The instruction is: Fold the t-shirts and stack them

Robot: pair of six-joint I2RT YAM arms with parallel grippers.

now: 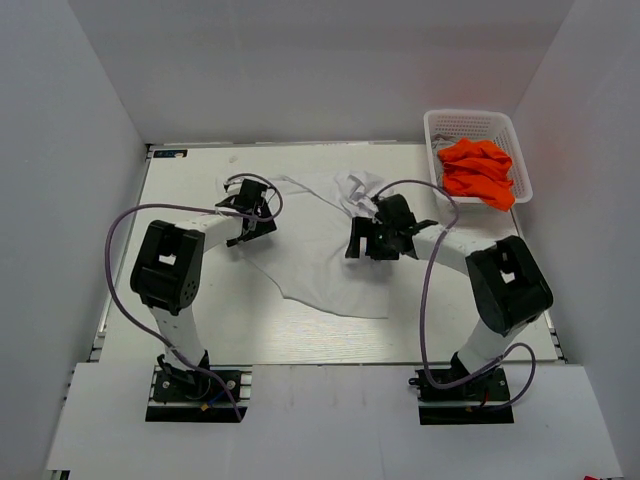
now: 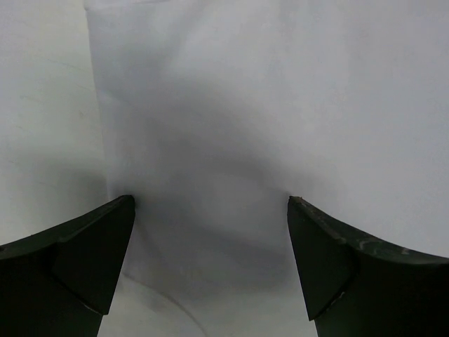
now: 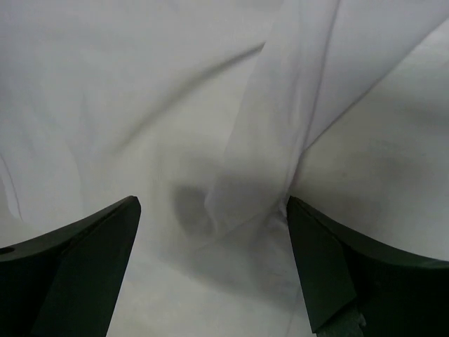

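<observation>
- My left end effector (image 1: pixel 254 208) is over the left part of the white t-shirt (image 1: pixel 322 262), towards the far left of the bench (image 1: pixel 200 325). Its jaws are spread wide, with nothing between them.
- Left wrist view: the left end effector (image 2: pixel 210 201) has smooth white t-shirt (image 2: pixel 252 105) lying flat between and beyond both fingertips. The cloth's left edge runs just outside my left finger, with bare bench (image 2: pixel 42 105) past it. I cannot tell whether the tips touch the cloth.
- My right end effector (image 1: pixel 372 238) is over the right part of the same shirt, near the bench centre. It is also fully open and empty.
- Right wrist view: the right end effector (image 3: pixel 210 201) is above rumpled white t-shirt (image 3: pixel 133 98). A folded ridge of cloth runs from between the jaws up towards the top right.
- The white t-shirt is spread over the middle of the bench, bunched near the far edge, with its lower hem reaching towards the near edge.
- The white lattice basket (image 1: pixel 470 118) sits at the far right corner of the bench.
- The orange t-shirt (image 1: pixel 478 172) lies crumpled inside the basket, with some of it draped over the near right rim, well apart from both end effectors.
</observation>
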